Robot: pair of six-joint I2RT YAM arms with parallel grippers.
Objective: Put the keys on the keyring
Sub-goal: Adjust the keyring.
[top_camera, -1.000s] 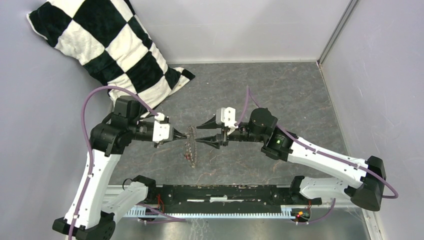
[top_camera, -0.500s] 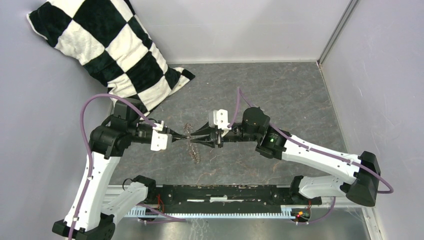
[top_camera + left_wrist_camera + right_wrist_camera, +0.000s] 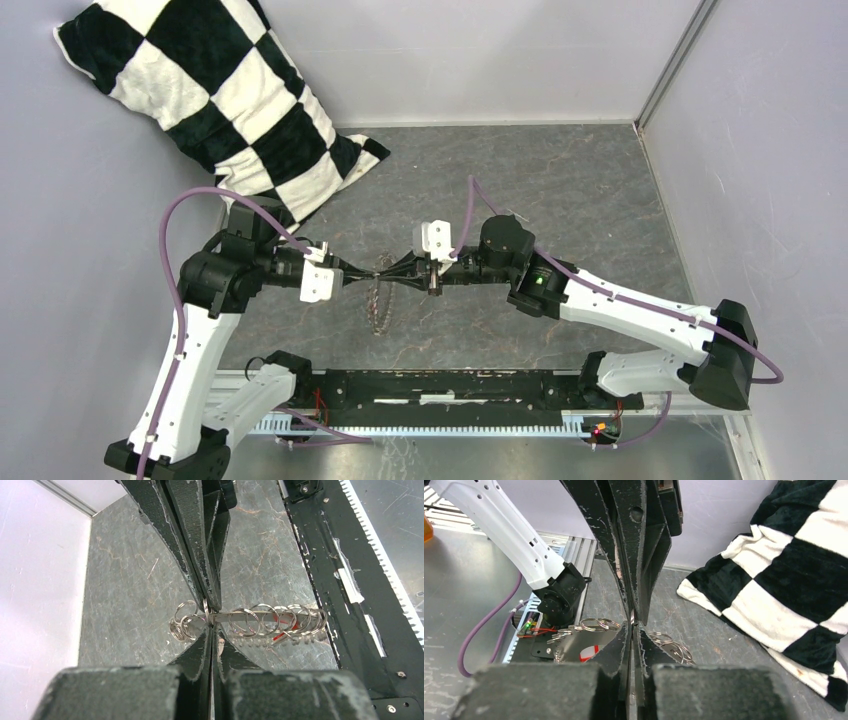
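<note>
The keyring [image 3: 378,305] is a chain of small silver rings hanging above the stone table, held between my two grippers. My left gripper [image 3: 368,273] and my right gripper [image 3: 388,274] meet tip to tip, both shut on rings at the top of the chain. In the left wrist view my left gripper [image 3: 211,626] pinches a ring, and the keyring [image 3: 260,622] runs to the right with its red tag [image 3: 291,625]. In the right wrist view my right gripper [image 3: 632,621] pinches a ring of the keyring [image 3: 594,625], with the tag [image 3: 589,653] below. I cannot make out the key.
A black-and-white checked pillow [image 3: 220,90] leans in the far left corner. A black rail [image 3: 450,385] with the arm bases runs along the near table edge. Grey walls close the left, back and right sides.
My right gripper was open and apart from the left one; it has moved left and shut on the keyring, tip to tip with the left gripper. The left gripper kept hold.
</note>
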